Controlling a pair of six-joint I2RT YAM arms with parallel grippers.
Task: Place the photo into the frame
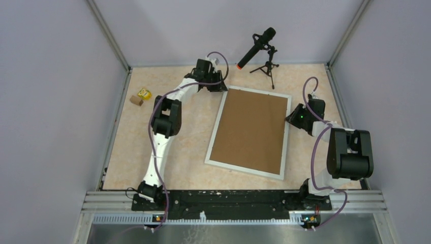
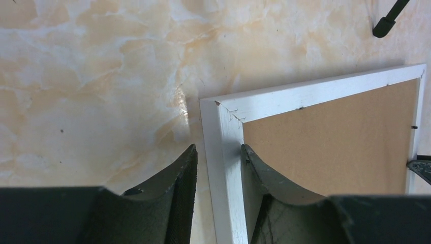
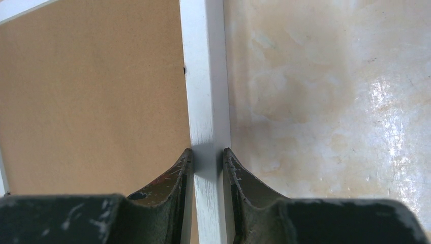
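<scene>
The frame (image 1: 259,91) lies flat on the table with its back up, thin white moulding around a brown backing board (image 1: 251,129). The photo is hidden from every view. My left gripper (image 1: 222,87) straddles the left moulding just below the frame's far-left corner (image 2: 305,94). Its jaws (image 2: 217,148) are slightly open: the inner finger rests on the moulding and the outer one stands off, with table showing between. My right gripper (image 1: 289,118) is at the frame's right side, shut (image 3: 207,151) on the moulding (image 3: 203,76) with both fingers against it.
A black microphone on a small tripod (image 1: 259,46) stands behind the frame's far edge, and one tripod foot (image 2: 387,20) is near the corner. A yellow object (image 1: 145,93) and a brown block (image 1: 136,100) lie at the far left. Grey walls enclose the table.
</scene>
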